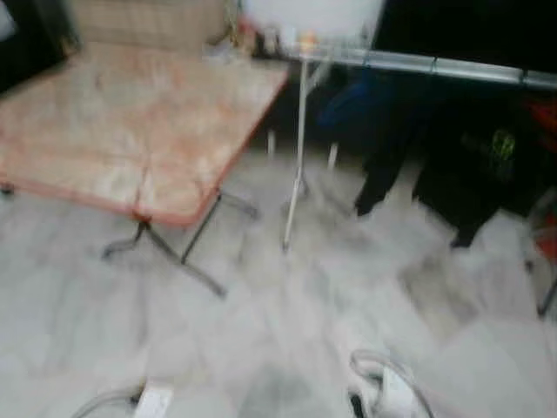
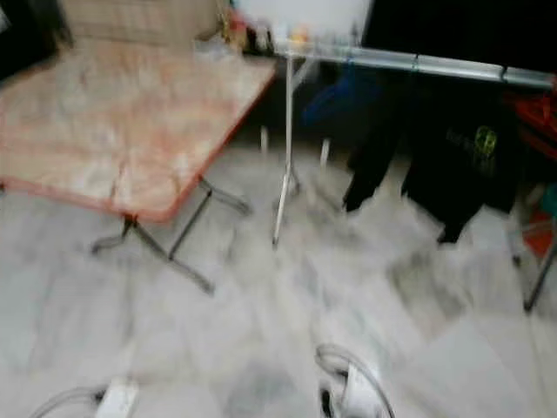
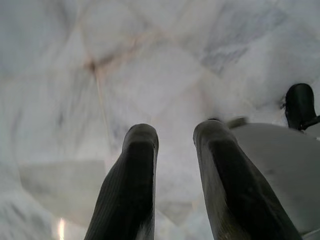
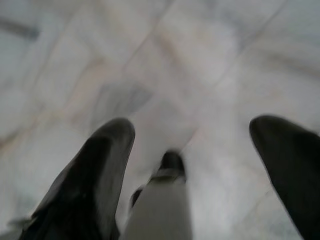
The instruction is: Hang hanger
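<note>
A silver clothes rail runs across the back right on thin white legs. Dark garments and a blue hanger hang from it. The head views are blurred. My left gripper hangs over the pale marble floor, open with nothing between its fingers. My right gripper also points down at the floor, its fingers wide apart and empty. Part of my own pale leg lies below it.
A folding table with a pinkish marbled top and red edge stands at the left on metal legs. Something red sits at the far right edge. Open marble floor lies between me and the rail.
</note>
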### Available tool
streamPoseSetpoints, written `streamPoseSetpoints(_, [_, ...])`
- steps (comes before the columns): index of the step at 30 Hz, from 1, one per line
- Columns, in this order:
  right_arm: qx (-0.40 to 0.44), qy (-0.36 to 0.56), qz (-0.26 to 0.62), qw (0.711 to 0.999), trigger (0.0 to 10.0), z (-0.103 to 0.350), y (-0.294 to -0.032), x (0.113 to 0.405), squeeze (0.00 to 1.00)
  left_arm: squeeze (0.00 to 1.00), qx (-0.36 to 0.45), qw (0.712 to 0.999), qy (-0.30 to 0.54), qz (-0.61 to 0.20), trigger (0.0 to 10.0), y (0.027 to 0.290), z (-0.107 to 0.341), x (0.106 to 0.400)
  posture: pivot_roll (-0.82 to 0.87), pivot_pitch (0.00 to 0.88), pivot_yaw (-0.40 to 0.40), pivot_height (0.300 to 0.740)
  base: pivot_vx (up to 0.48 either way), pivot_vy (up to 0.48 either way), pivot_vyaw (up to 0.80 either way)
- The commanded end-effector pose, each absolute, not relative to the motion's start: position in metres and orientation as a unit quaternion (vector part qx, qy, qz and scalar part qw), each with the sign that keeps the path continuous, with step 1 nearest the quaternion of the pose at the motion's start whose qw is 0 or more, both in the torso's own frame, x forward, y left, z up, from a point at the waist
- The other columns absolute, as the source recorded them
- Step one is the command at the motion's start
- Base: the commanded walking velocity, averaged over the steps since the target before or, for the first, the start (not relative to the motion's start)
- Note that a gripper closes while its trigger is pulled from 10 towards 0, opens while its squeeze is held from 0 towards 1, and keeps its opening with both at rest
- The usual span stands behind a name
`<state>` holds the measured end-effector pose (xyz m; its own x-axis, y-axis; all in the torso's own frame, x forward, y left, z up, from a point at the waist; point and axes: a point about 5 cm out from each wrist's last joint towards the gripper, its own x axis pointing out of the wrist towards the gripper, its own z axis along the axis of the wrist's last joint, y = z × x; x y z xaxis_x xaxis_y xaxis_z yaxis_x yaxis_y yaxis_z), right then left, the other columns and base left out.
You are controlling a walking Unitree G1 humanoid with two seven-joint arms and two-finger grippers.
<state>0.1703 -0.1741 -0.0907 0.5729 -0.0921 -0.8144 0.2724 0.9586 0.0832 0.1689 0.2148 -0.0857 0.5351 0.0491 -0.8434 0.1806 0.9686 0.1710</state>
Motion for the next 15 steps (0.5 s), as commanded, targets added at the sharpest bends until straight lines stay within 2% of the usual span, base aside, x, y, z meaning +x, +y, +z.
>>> streamPoseSetpoints(1, [0.112,0.448,-0.103,0.881,10.0,-0.091,-0.165,0.172,0.0,0.0,0.138,0.859,0.492,-0.041,10.0,0.222,-0.086,0.164,0.03,0.0,0.027,0.74,0.0,0.0,-0.67])
streamPoseSetpoints(8, [0.124,0.441,-0.117,0.881,10.0,-0.089,-0.164,0.176,0.0,0.0,0.137,0.875,0.46,-0.07,10.0,0.206,-0.075,0.196,-0.03,0.0,0.065,0.74,0.0,0.0,-0.67])
streamPoseSetpoints(15, [0.122,0.441,-0.115,0.882,10.0,-0.088,-0.164,0.178,0.0,0.0,0.13,0.884,0.442,-0.075,10.0,0.199,-0.068,0.209,-0.03,0.0,0.065,0.74,0.0,0.0,-0.67])
